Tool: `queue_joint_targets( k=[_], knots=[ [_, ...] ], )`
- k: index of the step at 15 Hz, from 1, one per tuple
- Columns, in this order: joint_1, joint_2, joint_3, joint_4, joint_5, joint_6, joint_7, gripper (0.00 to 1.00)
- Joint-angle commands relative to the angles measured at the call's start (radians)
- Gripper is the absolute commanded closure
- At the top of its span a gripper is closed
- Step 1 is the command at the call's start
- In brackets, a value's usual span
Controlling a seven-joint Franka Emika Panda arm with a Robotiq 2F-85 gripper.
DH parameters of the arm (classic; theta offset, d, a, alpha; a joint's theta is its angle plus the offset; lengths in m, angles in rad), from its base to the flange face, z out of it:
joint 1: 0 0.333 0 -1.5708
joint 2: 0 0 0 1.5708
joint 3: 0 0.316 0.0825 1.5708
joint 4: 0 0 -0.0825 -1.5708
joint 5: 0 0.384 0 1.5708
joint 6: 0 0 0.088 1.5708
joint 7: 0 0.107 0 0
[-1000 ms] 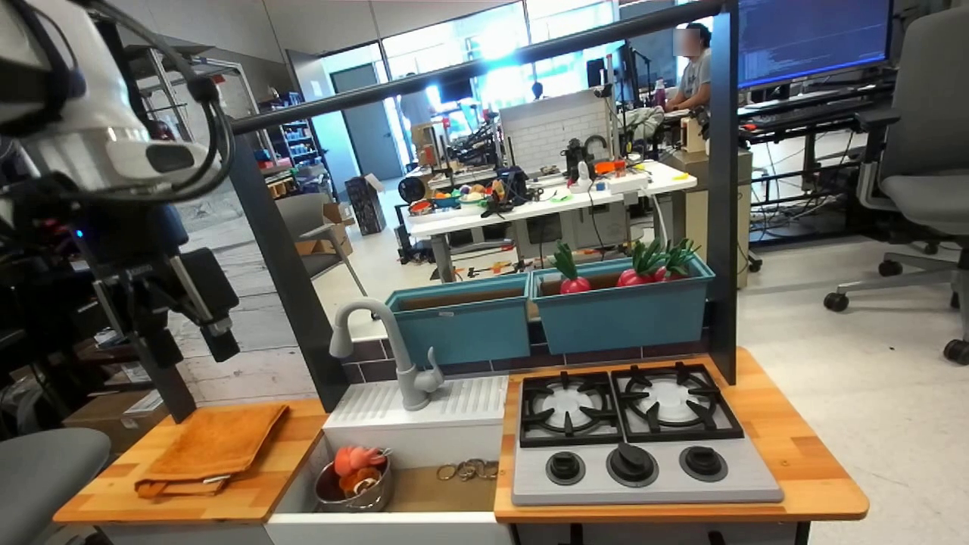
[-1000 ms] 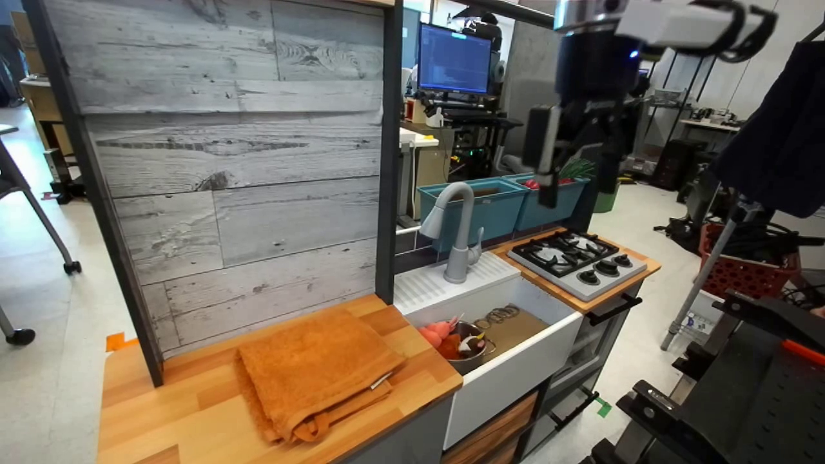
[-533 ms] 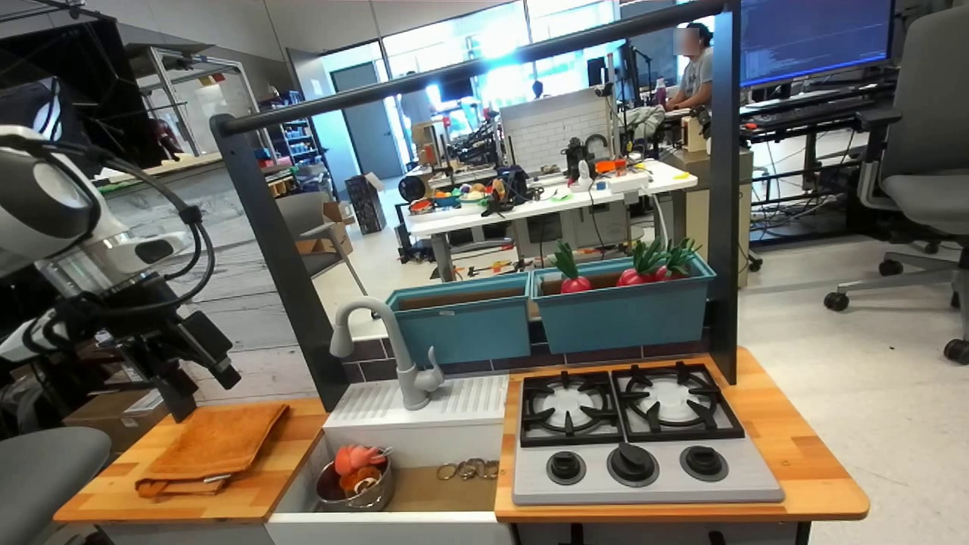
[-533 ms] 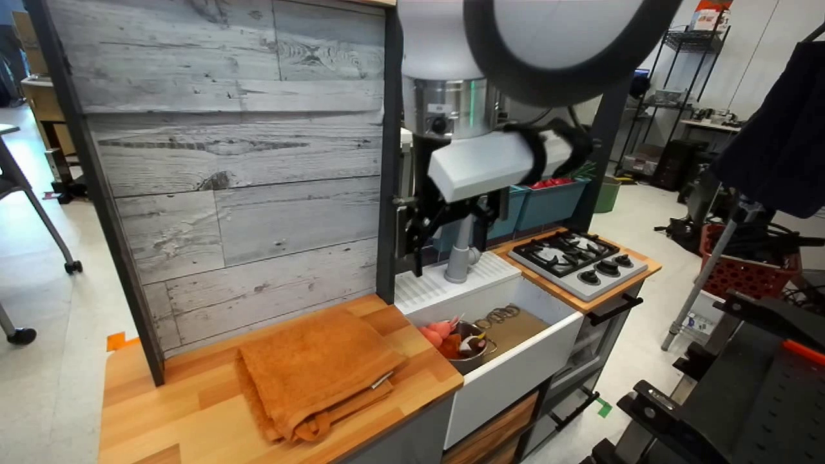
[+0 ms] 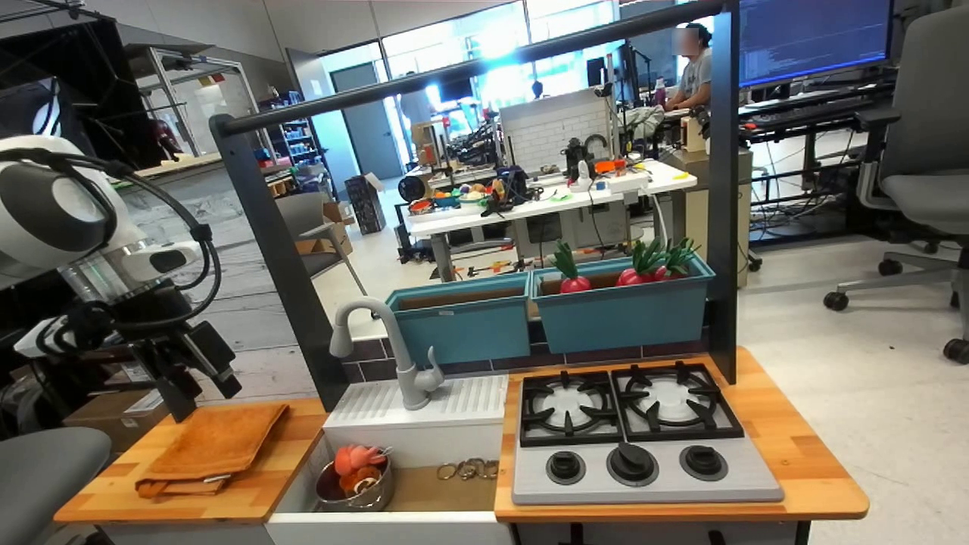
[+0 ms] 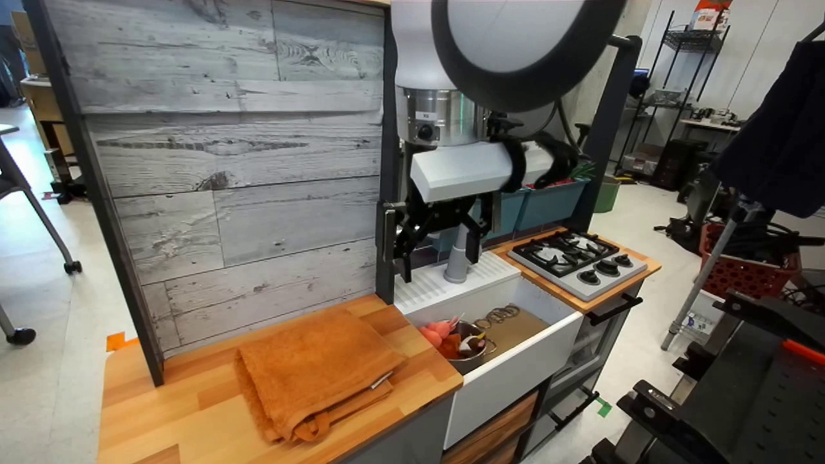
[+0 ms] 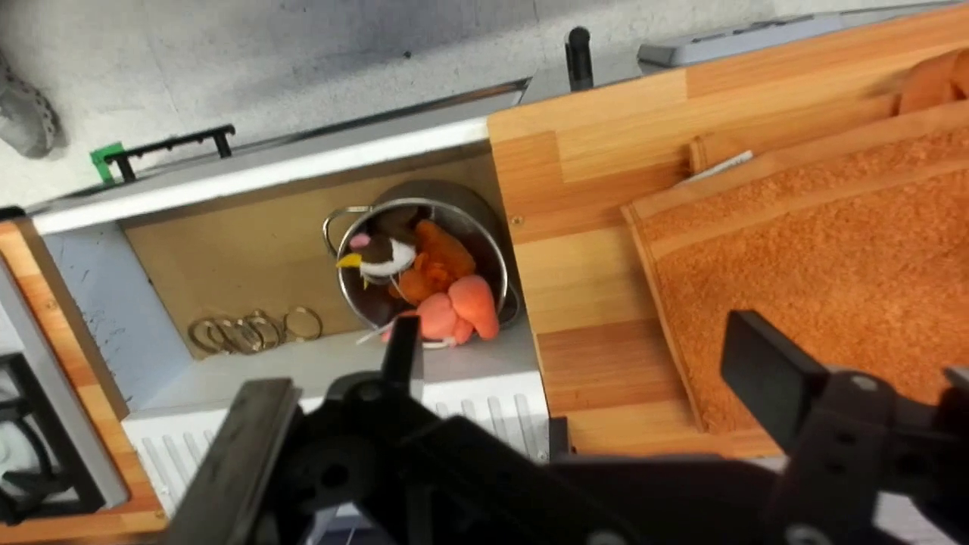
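Note:
My gripper (image 7: 574, 333) stands open in the wrist view, with a wide gap and nothing between its fingers. In an exterior view the gripper (image 5: 204, 390) hangs tilted in the air above the back of the left counter. A folded orange towel (image 5: 216, 446) lies on that counter below it, not touched. In the sink beside the counter is a metal pot (image 7: 471, 200). Inside the pot sit a pink toy (image 7: 471, 306), an orange toy (image 7: 448, 256) and a brown and white toy (image 7: 387, 261). From the other side, the open gripper (image 6: 439, 267) partly hides the faucet (image 6: 456, 270).
Several metal rings (image 7: 253, 333) lie on the sink floor. A grey faucet (image 5: 412, 386) rises behind the sink. Two teal planters (image 5: 458, 337) hang behind it, the right one with red radishes (image 5: 575, 285). A stove (image 5: 590, 493), a dark post (image 5: 288, 265) and a wood-look panel (image 6: 258, 193) flank the area.
The arm has swung away from the stove side, lower and toward the left counter, mostly in the first half second. Since then the gripper has shifted only slightly. It stays open; towel and pot are unmoved.

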Motion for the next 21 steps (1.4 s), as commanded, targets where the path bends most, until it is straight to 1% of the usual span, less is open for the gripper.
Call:
queue_joint_targets(
  k=[1, 4, 6, 8, 9, 11, 13, 14, 15, 16, 17, 21],
  knots=[
    [0.005, 0.155, 0.036, 0.228, 0.105, -0.229, -0.032, 0.0],
    [0.078, 0.276, -0.008, 0.382, 0.081, -0.336, 0.091, 0.0],
    [0.123, 0.363, -0.034, 0.482, 0.054, -0.369, 0.176, 0.0],
    [0.153, 0.447, -0.048, 0.583, 0.044, -0.423, 0.231, 0.0],
    [0.117, 0.354, -0.018, 0.446, 0.059, -0.347, 0.181, 0.0],
    [0.141, 0.418, -0.028, 0.518, 0.055, -0.373, 0.216, 0.0],
    [0.145, 0.443, -0.032, 0.548, 0.054, -0.379, 0.224, 0.0],
    [0.14, 0.425, -0.03, 0.528, 0.008, -0.407, 0.115, 0.0],
    [0.109, 0.399, -0.009, 0.499, 0.01, -0.376, 0.04, 0.0],
    [0.097, 0.397, -0.011, 0.498, -0.003, -0.352, -0.019, 0.0],
    [0.089, 0.402, -0.025, 0.506, -0.025, -0.319, -0.071, 0.0],
    [0.047, 0.443, -0.028, 0.567, -0.056, -0.202, -0.274, 0.0]
  ],
)
